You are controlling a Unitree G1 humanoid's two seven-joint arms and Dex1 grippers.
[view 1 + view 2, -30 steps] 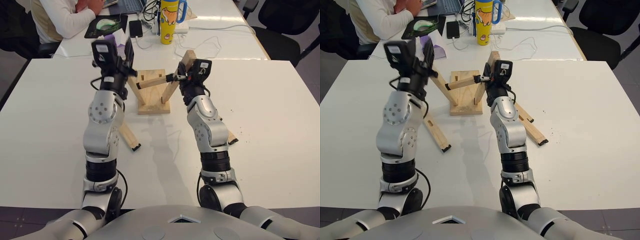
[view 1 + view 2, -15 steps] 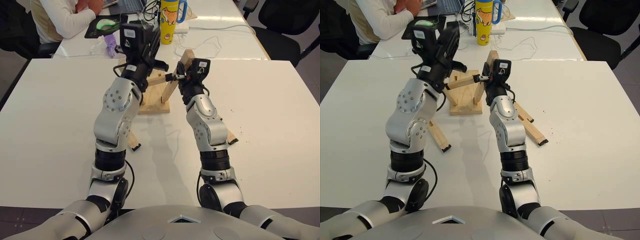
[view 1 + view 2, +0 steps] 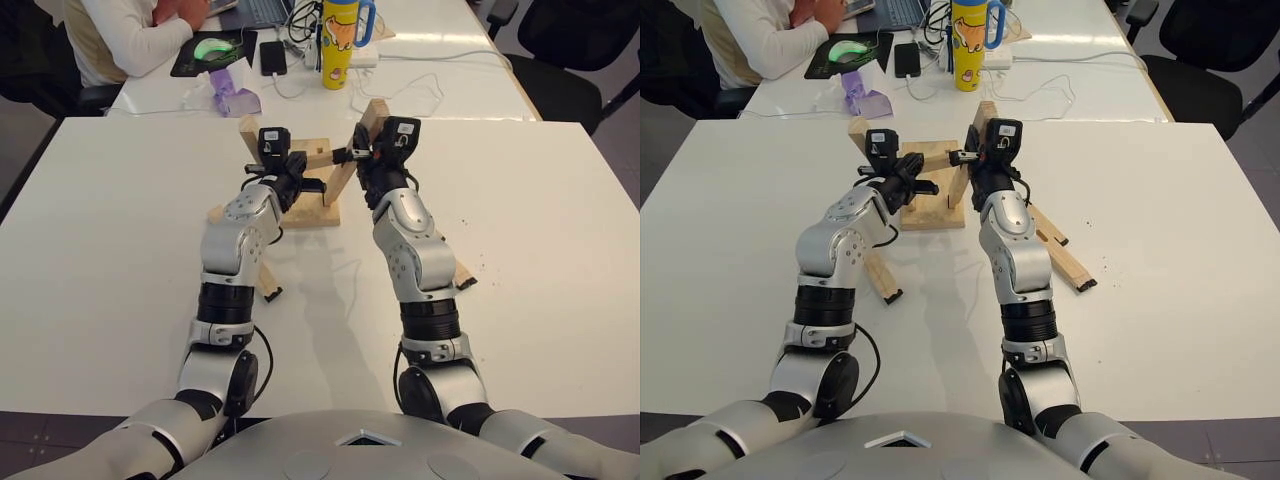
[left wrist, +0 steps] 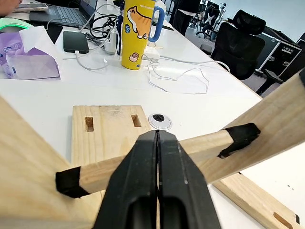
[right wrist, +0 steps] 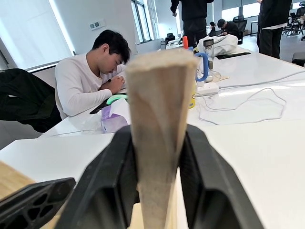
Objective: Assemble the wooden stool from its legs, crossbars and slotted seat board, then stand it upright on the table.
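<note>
The slotted seat board (image 3: 310,212) lies flat on the white table (image 3: 110,260). Over it, two slanted legs (image 3: 249,130) (image 3: 374,113) are joined by a crossbar (image 4: 205,145) with black ends. My right gripper (image 3: 366,152) is shut on the right leg (image 5: 157,119), near its upper end. Low between the legs, my left gripper (image 4: 157,138) is shut, its fingers (image 4: 143,162) pressed together right at the crossbar and well above the board. Whether they touch the crossbar I cannot tell. One loose leg (image 3: 263,281) lies by my left forearm and two more (image 3: 1060,248) to the right.
Behind the table stands another one with a yellow mug (image 3: 338,40), a purple tissue pack (image 3: 236,99), a phone (image 3: 271,57) and cables (image 3: 400,95). A person sits there, away from the stool parts. Bare table surface spreads to both sides of the arms.
My left arm swung in from the raised left side and came down to the crossbar between the legs. My right arm kept still with the leg in its grip.
</note>
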